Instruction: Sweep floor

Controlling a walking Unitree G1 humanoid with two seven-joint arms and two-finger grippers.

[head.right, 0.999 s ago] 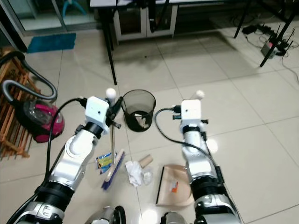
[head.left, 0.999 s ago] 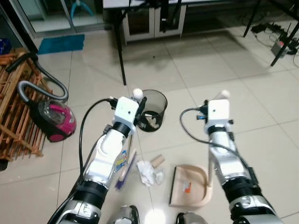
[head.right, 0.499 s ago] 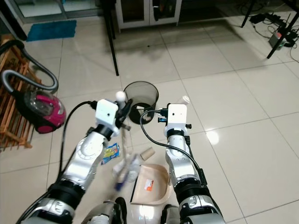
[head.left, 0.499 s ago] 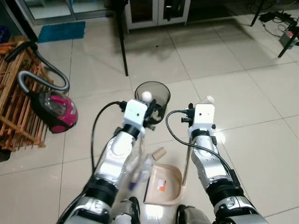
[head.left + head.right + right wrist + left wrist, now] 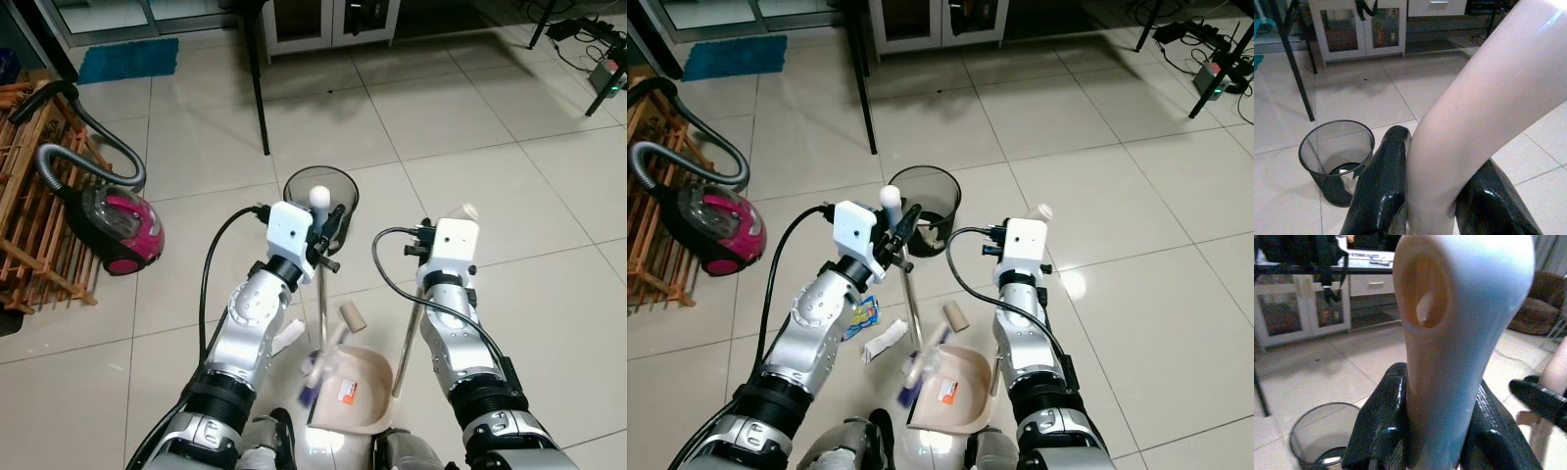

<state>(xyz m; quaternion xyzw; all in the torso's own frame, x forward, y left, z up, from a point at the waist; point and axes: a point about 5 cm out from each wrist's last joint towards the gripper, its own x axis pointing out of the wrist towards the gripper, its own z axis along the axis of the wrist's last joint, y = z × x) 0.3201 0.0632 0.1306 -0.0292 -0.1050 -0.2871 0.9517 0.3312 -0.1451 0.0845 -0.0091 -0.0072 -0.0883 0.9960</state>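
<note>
Gripping the pale top of the broom handle [image 5: 1459, 333] between its two black fingers [image 5: 1382, 431], the left gripper [image 5: 328, 230] is clamped tight on it, and the thin metal shaft runs down from there to the blurred broom head [image 5: 315, 370] at the open mouth of the dustpan [image 5: 367, 397]. The right gripper [image 5: 1435, 196] is likewise closed on the beige dustpan handle [image 5: 1474, 98], its fingers [image 5: 1382, 196] pressed against both sides, with the long handle rod [image 5: 409, 333] slanting down to the pan on the tiled floor [image 5: 549, 176]. The beige dustpan has a small white and orange label stuck on its bed; other bits at its mouth are too blurred to tell. A cardboard tube [image 5: 351, 316] lies on the floor just beyond the pan's far edge, touching or nearly touching it. A crumpled white paper [image 5: 886, 341] and a blue and yellow wrapper [image 5: 860, 315] lie on the tiles beside the left forearm, apart from the pan. The dark mesh waste bin [image 5: 320, 186] stands upright just beyond the grippers, with some pale crumpled rubbish [image 5: 1344, 172] at its bottom. Well off to the robot's left, a pink vacuum cleaner [image 5: 122, 227] sits next to a wooden rack [image 5: 29, 225], and a blue mat [image 5: 127, 61] lies further away.
</note>
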